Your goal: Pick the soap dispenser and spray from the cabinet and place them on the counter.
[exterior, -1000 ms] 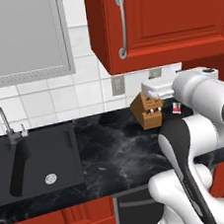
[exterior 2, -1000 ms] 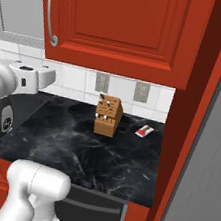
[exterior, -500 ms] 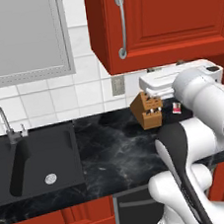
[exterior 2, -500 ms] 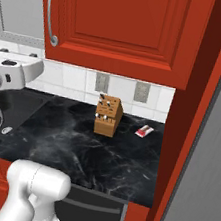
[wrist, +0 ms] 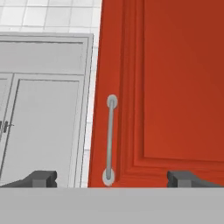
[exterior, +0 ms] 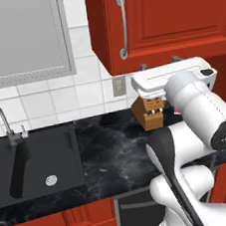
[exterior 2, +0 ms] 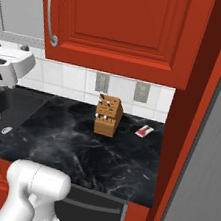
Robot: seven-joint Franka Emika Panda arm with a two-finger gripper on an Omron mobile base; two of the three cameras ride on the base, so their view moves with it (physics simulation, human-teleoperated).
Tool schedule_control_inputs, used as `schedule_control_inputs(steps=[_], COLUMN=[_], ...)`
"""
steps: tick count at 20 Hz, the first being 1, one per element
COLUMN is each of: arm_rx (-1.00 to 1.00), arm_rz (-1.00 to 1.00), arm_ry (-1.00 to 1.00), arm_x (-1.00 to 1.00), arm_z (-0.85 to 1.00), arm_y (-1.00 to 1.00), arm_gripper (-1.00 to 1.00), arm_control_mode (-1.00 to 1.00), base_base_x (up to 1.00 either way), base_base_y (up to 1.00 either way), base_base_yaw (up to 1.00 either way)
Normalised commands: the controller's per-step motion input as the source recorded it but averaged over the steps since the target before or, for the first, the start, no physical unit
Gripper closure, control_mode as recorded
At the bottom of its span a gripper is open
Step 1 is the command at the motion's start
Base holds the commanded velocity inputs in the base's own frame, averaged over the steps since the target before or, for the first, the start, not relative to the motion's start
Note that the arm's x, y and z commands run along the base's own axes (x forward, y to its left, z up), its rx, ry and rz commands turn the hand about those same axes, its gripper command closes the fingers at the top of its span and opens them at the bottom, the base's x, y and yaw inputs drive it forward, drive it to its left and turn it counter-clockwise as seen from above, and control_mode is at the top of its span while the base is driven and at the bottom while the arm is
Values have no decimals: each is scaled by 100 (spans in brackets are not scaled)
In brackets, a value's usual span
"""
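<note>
Facing the glossy red panelled wall cabinet (wrist: pixel 166 87), door shut, the gripper (wrist: pixel 111 178) hangs empty, fingers spread wide; its curved silver bar handle (wrist: pixel 110 140) looks ungrasped, so nothing is fetched.

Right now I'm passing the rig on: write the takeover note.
Gripper: open, empty, fingers spread and raised toward the cabinet, facing its silver handle, apart from it.
Cabinet door is shut; soap dispenser and spray are hidden from view.
Counter carries a knife block and a small red packet.
Done: nothing.
Left: open the door, move both bottles to the counter.
</note>
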Motion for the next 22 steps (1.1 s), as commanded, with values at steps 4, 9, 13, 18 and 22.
schedule_control_inputs(steps=[4,9,13,18,22], arm_rx=[0,0,0,0,0], arm_rz=[0,0,0,0,0], arm_ry=[-3,0,0,0,0], arm_x=[9,12,11,7,11], arm_z=[13,15,14,5,0], arm_y=[5,0,0,0,0], arm_gripper=[-100,-100,-100,-100,-100], arm_control_mode=[-100,-100,-100,-100,-100], base_base_x=[0,0,0,0,0], base_base_y=[0,0,0,0,0], base_base_yaw=[0,0,0,0,0])
